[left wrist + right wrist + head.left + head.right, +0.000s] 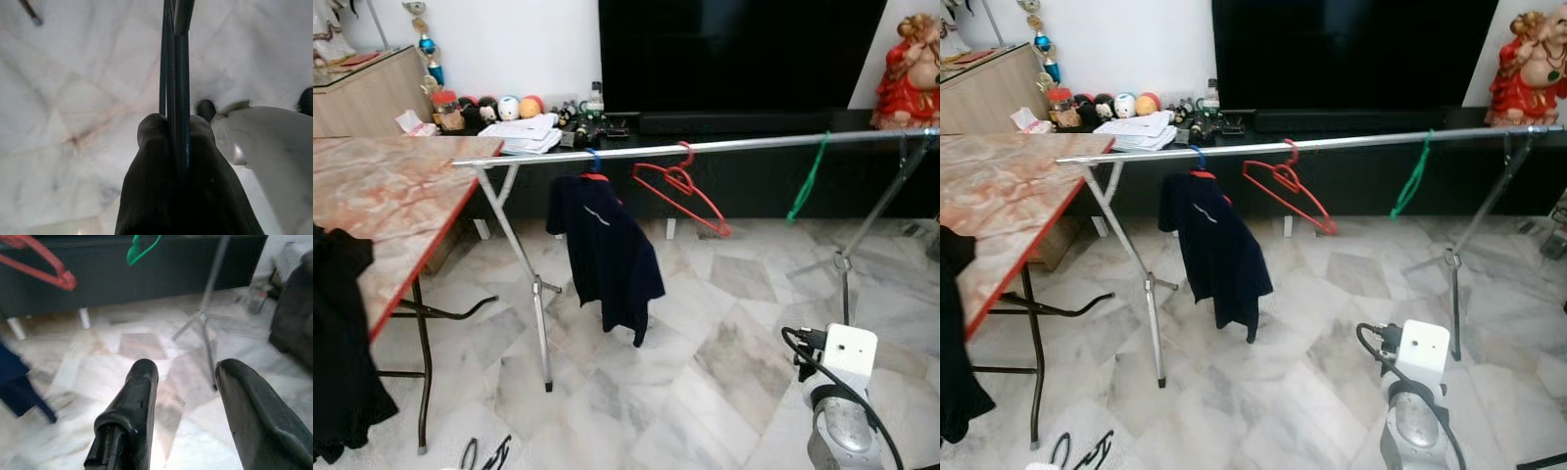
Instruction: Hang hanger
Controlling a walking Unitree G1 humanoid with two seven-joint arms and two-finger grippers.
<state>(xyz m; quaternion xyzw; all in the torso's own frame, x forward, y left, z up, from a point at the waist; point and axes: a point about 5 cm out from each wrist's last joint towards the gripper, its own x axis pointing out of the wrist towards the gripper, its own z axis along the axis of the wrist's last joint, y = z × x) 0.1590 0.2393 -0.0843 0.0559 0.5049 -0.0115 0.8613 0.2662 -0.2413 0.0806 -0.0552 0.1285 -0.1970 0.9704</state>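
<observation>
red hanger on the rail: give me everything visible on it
The thin red plastic-looking hanger hangs by its hook from the long silver metal drying rail, roughly mid-rail. It is empty, and tilted: one arm slopes down to a rounded lower corner, so it sits skewed rather than level. It hangs between the dark navy shirt on a blue-hooked hanger and the green hanger, apart from both. Only the rail touches it. Its lower corner also shows in the right wrist view.

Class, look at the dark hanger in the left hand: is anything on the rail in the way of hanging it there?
No. The left hand is shut on a dark hanger. The rail already carries a navy shirt, a red hanger and a green hanger; bare stretches lie between them.
</observation>
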